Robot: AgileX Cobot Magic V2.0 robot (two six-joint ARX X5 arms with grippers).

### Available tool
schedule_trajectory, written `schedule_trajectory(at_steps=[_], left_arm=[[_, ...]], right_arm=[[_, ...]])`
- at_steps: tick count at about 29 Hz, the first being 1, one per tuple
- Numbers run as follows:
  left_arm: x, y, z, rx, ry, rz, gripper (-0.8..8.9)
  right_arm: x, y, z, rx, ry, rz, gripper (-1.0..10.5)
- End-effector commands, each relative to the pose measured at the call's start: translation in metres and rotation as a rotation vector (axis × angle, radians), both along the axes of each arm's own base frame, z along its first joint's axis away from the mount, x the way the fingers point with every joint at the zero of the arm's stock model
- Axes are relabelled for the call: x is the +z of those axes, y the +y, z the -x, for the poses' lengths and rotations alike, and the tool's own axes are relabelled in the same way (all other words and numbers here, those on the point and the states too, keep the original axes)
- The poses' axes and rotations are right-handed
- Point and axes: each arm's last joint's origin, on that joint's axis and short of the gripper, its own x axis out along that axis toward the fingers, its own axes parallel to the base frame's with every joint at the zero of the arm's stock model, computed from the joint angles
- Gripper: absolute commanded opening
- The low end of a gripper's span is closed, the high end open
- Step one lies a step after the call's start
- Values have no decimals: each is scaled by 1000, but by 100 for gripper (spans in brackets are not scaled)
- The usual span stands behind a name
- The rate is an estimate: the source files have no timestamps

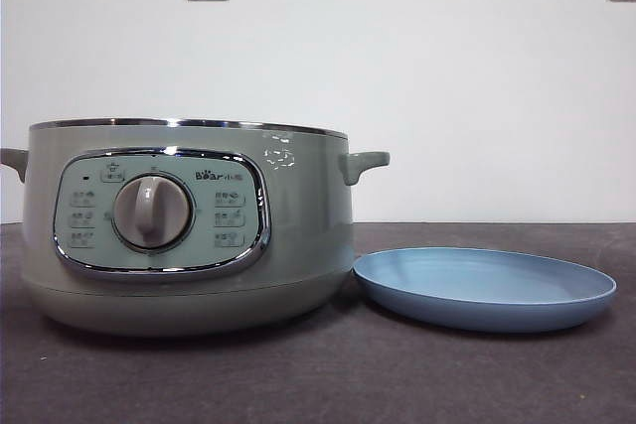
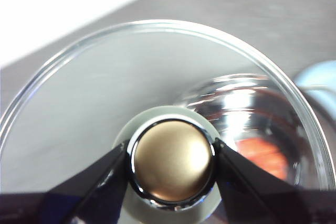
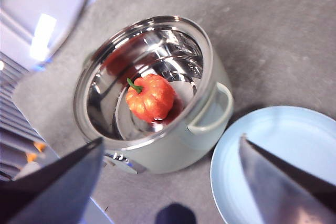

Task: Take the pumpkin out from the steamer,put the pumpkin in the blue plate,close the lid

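The dark grey worktop (image 1: 417, 374) carries the two biggest things. The steamer (image 1: 189, 235), a round pale-green pot with a chrome-framed panel and a grey dial (image 1: 151, 212), stands on the left in the front view with its top open; the chrome rim is bare and its shiny steel bowl shows from above in the right wrist view. Just beside it, on the side of one small handle (image 3: 212, 111), lies the blue plate (image 1: 485, 288), flat on the worktop and with nothing on it; its edge comes very close to the pot's base, though whether the two touch cannot be told.

The lid (image 2: 79, 114) is off the pot and held in the air. In the front view only its chrome rim shows, tilted, at the top left corner above the steamer. Through its glass the left wrist view shows a blurred orange patch and the shiny bowl below.

The left pincer (image 2: 172, 162) is clamped on the lid's round knob (image 2: 172, 161), one black jaw pressed against each side of it. The right pincer (image 3: 170, 182) hangs high above the pot and plate with its jaws spread wide and nothing between them.

The pumpkin (image 3: 150, 97), orange-red with a green stem, sits on the floor of the steamer's bowl.
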Motion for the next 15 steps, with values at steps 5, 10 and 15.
schedule_trajectory(at_steps=[5,10,15], left_arm=[[29,31,49,116,-172,-17,-9],[33,44,72,162,-207,-26,-9],[33,51,83,181,-205,-40,-9]], right_arm=[[13,67,-33,158,18,91,545],[18,121,-51,217,14,272,546],[14,182,-63,280,8,459,546]])
